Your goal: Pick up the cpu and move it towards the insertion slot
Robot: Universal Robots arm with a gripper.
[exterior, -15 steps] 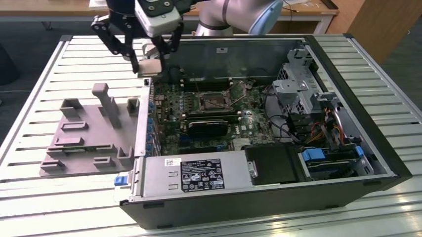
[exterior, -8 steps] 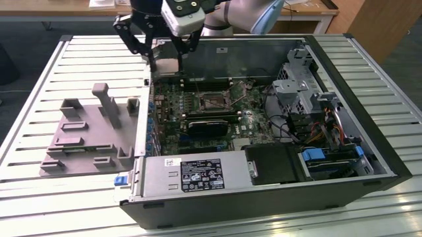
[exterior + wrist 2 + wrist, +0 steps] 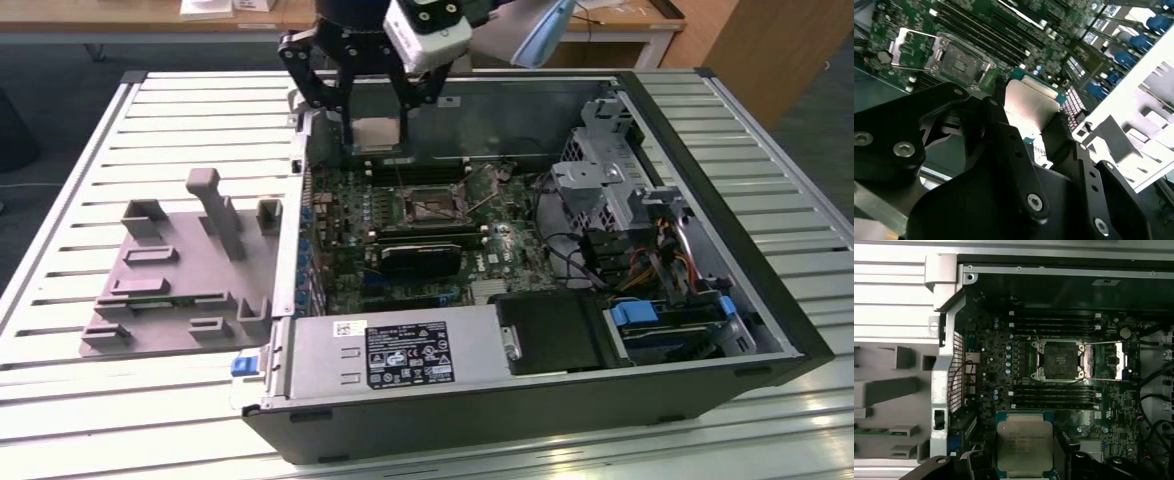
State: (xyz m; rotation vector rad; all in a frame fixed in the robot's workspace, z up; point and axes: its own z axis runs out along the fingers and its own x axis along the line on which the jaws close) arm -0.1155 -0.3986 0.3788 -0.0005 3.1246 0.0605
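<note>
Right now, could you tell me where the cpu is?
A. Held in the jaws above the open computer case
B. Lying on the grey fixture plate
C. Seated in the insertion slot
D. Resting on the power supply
A: the cpu sits clamped in the gripper, raised over the motherboard, while the insertion slot lies open with a bare dark centre.

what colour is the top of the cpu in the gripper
Shiny silver metal with a thin green rim; the cpu, clearest in the first wrist view, sits between the gripper fingers.
</note>
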